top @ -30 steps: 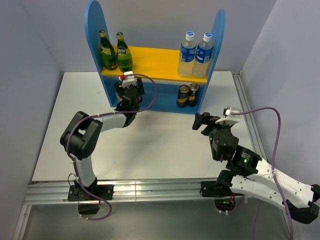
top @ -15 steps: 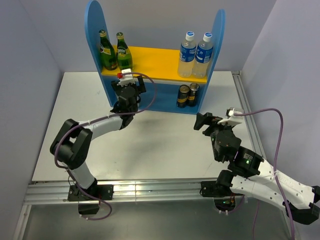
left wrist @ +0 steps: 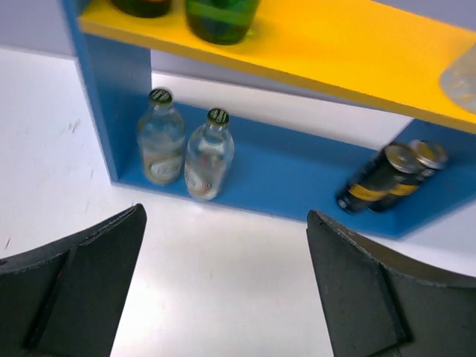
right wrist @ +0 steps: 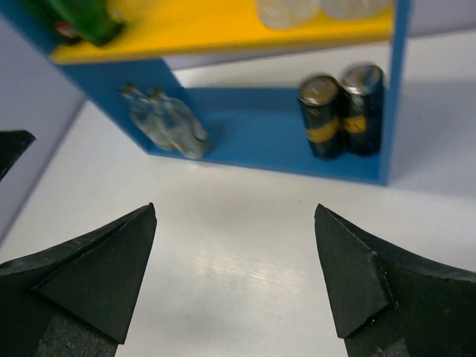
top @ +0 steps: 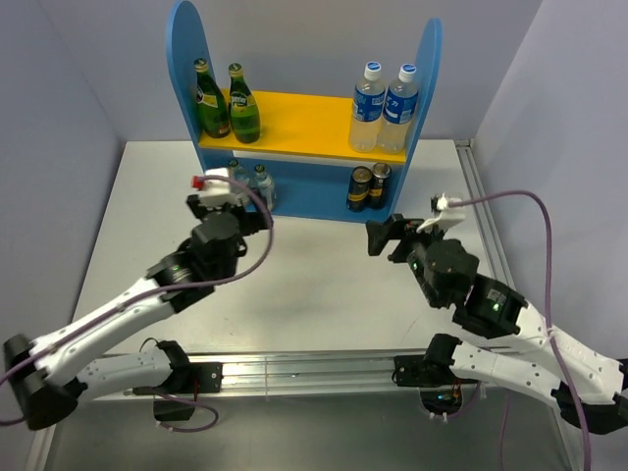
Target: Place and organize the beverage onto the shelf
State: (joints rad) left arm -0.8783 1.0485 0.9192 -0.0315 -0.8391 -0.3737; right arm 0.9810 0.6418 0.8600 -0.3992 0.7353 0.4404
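Observation:
The shelf [top: 183,59] stands at the back of the table, with blue side panels and a yellow upper board [top: 304,123]. Two green bottles [top: 226,101] and two clear blue-capped bottles [top: 385,106] stand on the upper board. Two small clear glass bottles [top: 247,183] stand at the lower left and two black-and-yellow cans [top: 368,186] at the lower right. My left gripper [top: 224,203] is open and empty, a little in front of the glass bottles [left wrist: 186,145]. My right gripper [top: 385,235] is open and empty, in front of the cans [right wrist: 342,111].
The white table [top: 314,285] is bordered by grey walls at left and right and a metal rail [top: 294,371] at the near edge. The shelf's blue base [left wrist: 297,171] has room between the glass bottles and the cans [left wrist: 390,178].
My left gripper has drawn back from the shelf's lower left bay toward the near left, and the two small glass bottles now show there. My right gripper has shifted slightly left.

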